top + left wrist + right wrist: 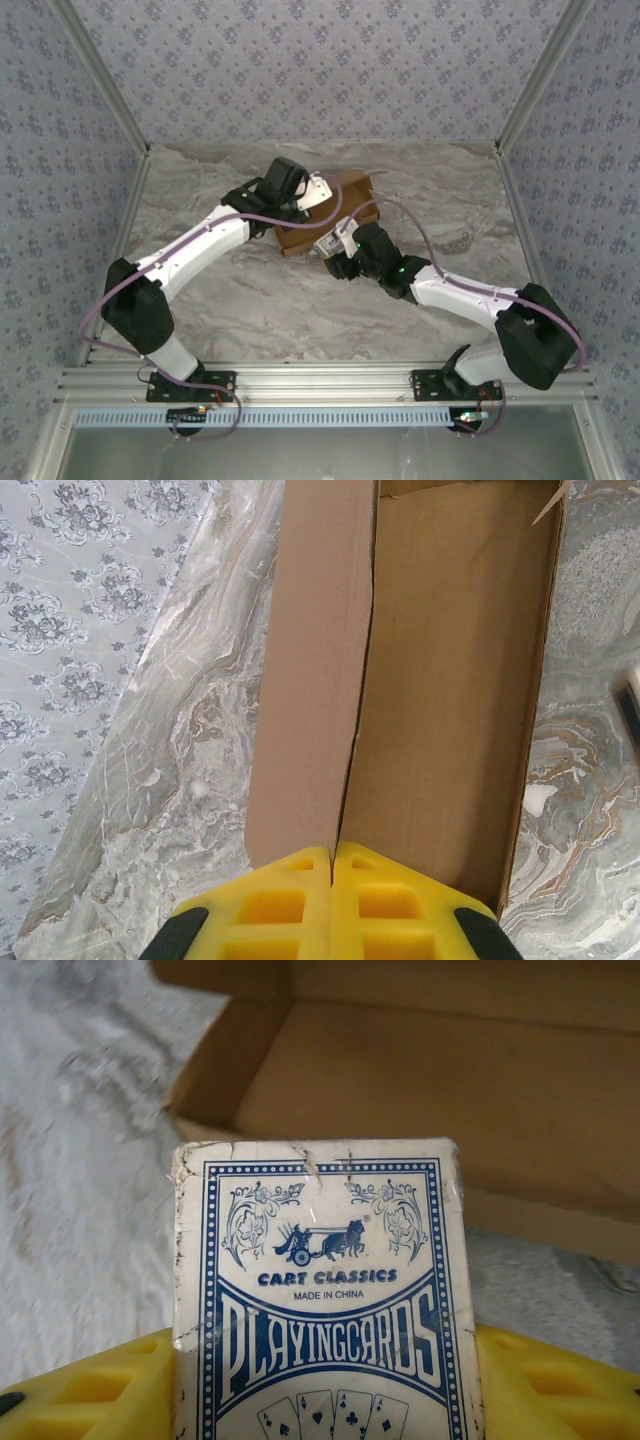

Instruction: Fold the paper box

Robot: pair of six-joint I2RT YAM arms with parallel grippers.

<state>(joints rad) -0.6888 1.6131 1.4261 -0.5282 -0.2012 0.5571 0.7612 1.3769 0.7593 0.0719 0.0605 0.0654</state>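
The paper box point(352, 188) is a shallow brown cardboard tray lying open at the back middle of the table. My left gripper point(321, 196) sits over its near left side. In the left wrist view the yellow fingers point(280, 900) are pressed together, and the gripper point(333, 858) is shut on nothing, above the box's long side flap point(310, 670), which stands beside the floor point(450, 680). My right gripper point(333, 244) is just in front of the box. It point(325, 1348) is shut on a blue-and-white playing card packet point(320, 1290), with the open box point(420, 1090) right behind.
The box rests on a marbled grey tabletop point(250, 300), with patterned walls point(60, 150) to the left, right and back. A metal rail point(320, 380) runs along the near edge, where both arm bases are bolted.
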